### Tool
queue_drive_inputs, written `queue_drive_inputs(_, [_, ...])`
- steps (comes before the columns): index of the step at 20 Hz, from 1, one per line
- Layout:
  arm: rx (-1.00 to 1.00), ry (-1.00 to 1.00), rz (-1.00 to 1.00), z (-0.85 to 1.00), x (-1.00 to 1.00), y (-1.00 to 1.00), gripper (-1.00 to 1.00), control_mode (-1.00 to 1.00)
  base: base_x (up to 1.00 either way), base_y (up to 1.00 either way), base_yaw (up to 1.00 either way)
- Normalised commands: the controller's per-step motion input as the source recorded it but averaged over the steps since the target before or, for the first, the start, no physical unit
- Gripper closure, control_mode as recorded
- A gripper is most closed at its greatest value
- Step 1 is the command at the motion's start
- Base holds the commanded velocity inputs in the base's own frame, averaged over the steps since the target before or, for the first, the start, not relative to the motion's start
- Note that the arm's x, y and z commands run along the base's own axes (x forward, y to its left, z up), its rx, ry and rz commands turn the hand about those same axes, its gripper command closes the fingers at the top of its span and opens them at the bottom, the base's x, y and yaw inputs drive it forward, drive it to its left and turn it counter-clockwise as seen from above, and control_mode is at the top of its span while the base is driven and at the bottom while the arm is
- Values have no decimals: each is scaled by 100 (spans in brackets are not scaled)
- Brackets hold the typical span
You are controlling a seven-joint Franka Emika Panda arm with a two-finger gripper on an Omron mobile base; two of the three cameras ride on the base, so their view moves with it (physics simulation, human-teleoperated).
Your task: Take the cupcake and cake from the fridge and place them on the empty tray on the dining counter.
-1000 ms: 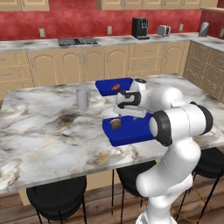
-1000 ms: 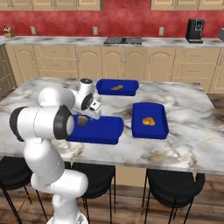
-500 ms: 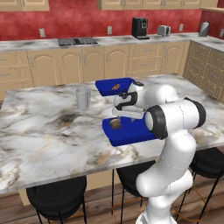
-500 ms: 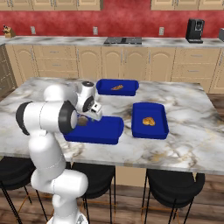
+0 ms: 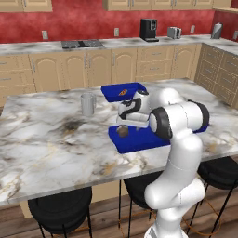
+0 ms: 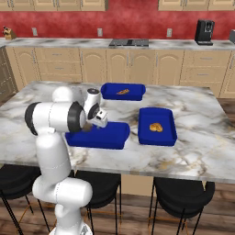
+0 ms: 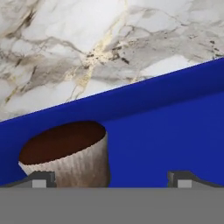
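The dark-brown cupcake lies tipped at the far side of the left end of the empty blue tray on the marble dining counter. My gripper hangs just over it, open. In the hand view the cupcake sits between the fingertips, close beside the left one and apart from the right one. The cake and the fridge are out of view.
Two more blue trays, each with an orange-brown food piece, lie on the counter: one at the far side, one to the right. A grey cup stands left of the trays. Black stools sit under the near edge.
My elbow and forearm have swung left, closer over the tray. The gripper stays open over the cupcake, which has not moved.
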Motion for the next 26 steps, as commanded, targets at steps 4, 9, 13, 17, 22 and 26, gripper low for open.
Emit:
queue_drive_inputs(4, [-1,0,5,-66,13,0,-100,-100,0,0,0])
queue_drive_inputs(9, [0,6,6,-90,-91,0,-100,-100,0,0,0])
queue_drive_inputs(13, [-1,8,7,-100,-100,0,-100,-100,0,0,0])
queue_drive_inputs(17, [-1,1,11,-100,-100,-9,-100,-100,0,0,0])
queue_drive_inputs(22, [3,-18,10,-2,-100,-45,-100,-100,0,0,0])
queue_drive_inputs(26, [5,-18,10,100,-79,-47,-100,-100,0,0,0])
